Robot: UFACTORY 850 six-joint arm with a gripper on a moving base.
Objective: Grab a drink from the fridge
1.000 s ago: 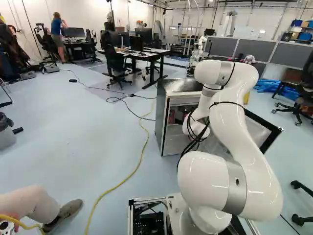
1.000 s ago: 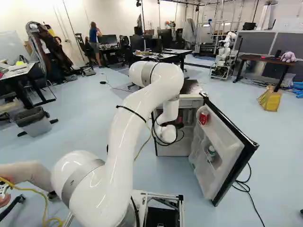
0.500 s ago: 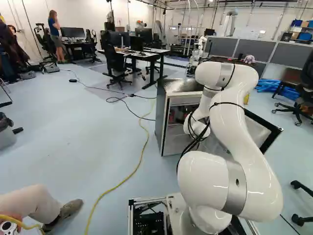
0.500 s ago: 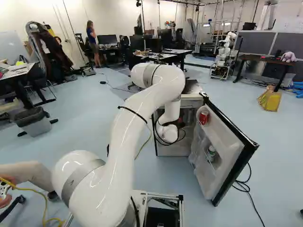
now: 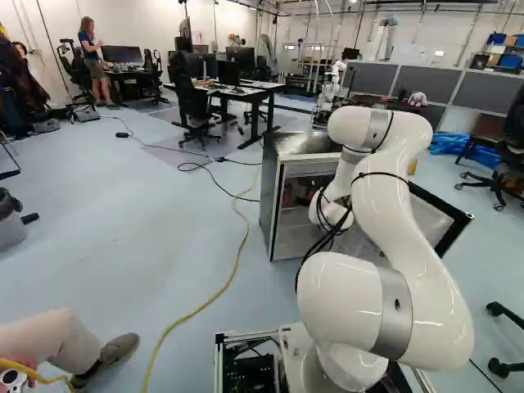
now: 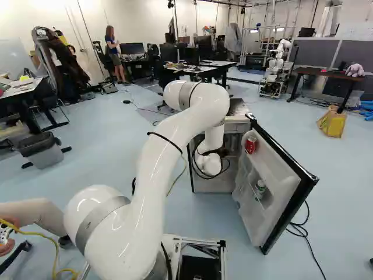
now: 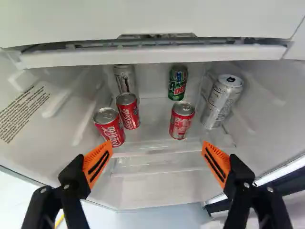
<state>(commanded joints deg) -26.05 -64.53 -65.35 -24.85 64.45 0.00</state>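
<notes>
While the gripper [image 7: 157, 146] is being held spread, its orange pads [image 7: 97, 162] are being parted by a wide gap, and the drinks are being presented ahead of it, inside the fridge [image 5: 275, 184]. Ahead of the gap, nearer one finger, a lone red can [image 7: 182, 121] is being held up by the shelf [image 7: 152, 136]. Just behind that can, a green can [image 7: 177, 83] is being seen upright. Beside the lone red can, farther out on the same finger's side, a tall silver can [image 7: 222, 102] is being shown. Toward the other finger, two more red cans are being displayed close together, the front one [image 7: 109, 128] being placed nearly ahead of the fingertip, the second [image 7: 128, 111] just beyond it. Behind these, a slim silver can [image 7: 125, 79] is being partly hidden. The arm [image 6: 154, 157] is being extended toward the fridge's open front. On the open door [image 6: 280, 169], another red can [image 6: 250, 145] is being carried in an upper rack, and a bottle [image 6: 260, 188] is being carried lower down.
</notes>
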